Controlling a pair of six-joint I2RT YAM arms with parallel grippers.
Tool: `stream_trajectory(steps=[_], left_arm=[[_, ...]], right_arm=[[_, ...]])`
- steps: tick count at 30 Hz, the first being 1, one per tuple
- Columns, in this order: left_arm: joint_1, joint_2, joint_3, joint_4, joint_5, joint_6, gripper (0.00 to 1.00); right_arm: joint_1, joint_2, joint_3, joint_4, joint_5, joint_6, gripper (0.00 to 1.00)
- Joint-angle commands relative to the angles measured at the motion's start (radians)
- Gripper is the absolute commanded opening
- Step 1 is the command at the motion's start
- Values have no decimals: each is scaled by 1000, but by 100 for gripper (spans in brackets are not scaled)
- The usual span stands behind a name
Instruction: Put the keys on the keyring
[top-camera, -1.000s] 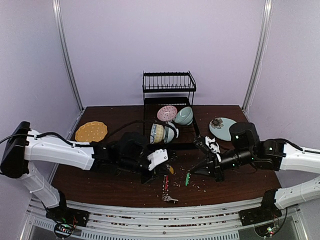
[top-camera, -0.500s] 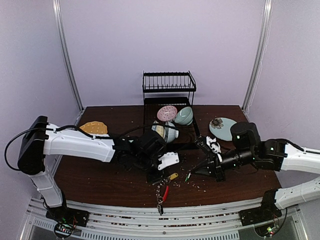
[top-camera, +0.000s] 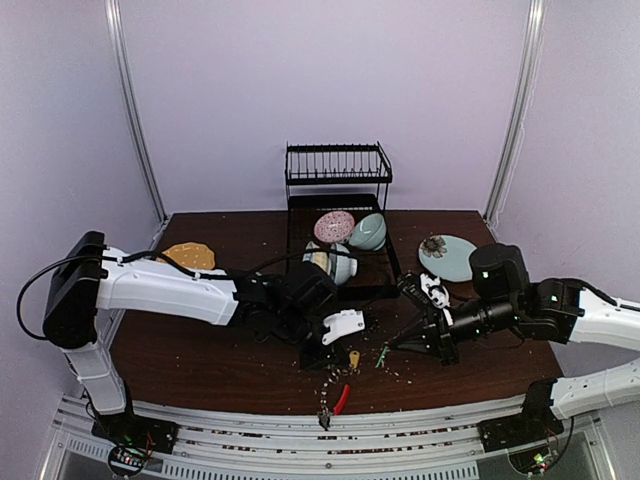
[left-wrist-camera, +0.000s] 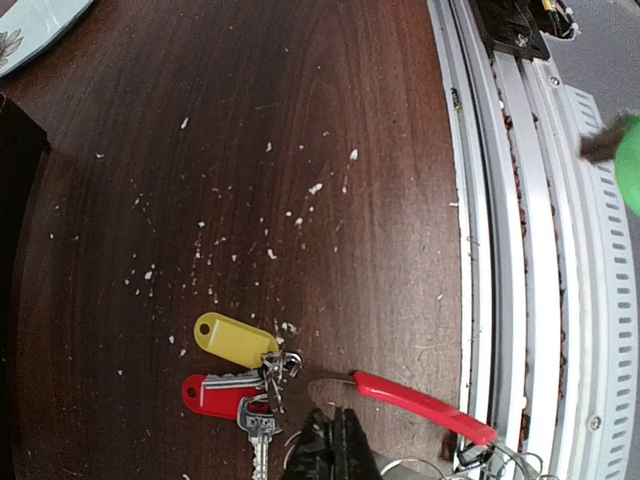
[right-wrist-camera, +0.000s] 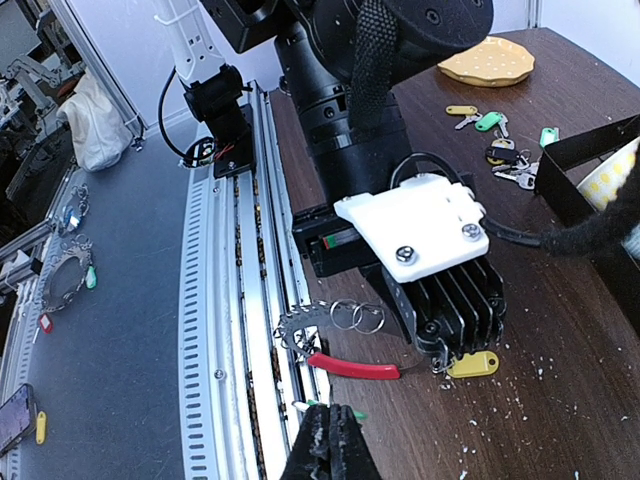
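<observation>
**Item: keyring (left-wrist-camera: 420, 403).** It sits at the middle of the near edge of the surface (left-wrist-camera: 300, 120). Its red sleeve angles toward that edge, and part of the ring and its small split rings hang out over the metal rail (left-wrist-camera: 520, 250).

**Holder:** The left pincer (left-wrist-camera: 335, 445) has its jaws fully closed on the ring wire just beside the inner end of the red sleeve.

**Already attached (judged):** One key with a yellow tag (left-wrist-camera: 235, 340) and one with a red tag (left-wrist-camera: 212, 396) lie fanned on the surface. Both are gathered at a single split ring on the ring wire, along with a bare silver key (left-wrist-camera: 258, 440). They look threaded on, though the join itself is too small to confirm.

**In hand, not yet on:** The green-tagged key (top-camera: 380, 357) is pinched in the right pincer (right-wrist-camera: 325, 440), whose jaws are closed tight. The key is held near the keyring, on its right and apart from it.

**Outstanding:** The loose keys (right-wrist-camera: 490, 120) carry yellow, green and teal tags and number at least four. They are scattered toward the far left of the surface, near the yellow plate (right-wrist-camera: 487, 60) and well apart from the ring.

**Progress estimate:** The task is at an early-to-middle stage. A few keys are on, one is presented for threading, and the scattered lot is untouched.
</observation>
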Motion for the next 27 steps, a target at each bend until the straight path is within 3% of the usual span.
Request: stream_trajectory(steps=[1, 8, 14, 21, 27], left_arm=[[-2, 8, -17, 32, 21, -9, 2], [3, 25, -9, 8, 73, 4, 0], [-4, -123, -160, 113, 278, 101, 0], [-4, -91, -138, -94, 141, 118, 0], [16, -96, -173, -43, 38, 81, 0]], right_arm=[[-3, -12, -3, -21, -8, -18, 0], [-2, 8, 8, -17, -26, -24, 0], [-2, -8, 6, -20, -40, -30, 0], [-4, -8, 14, -31, -37, -32, 0], [-5, 2, 20, -22, -41, -35, 0]])
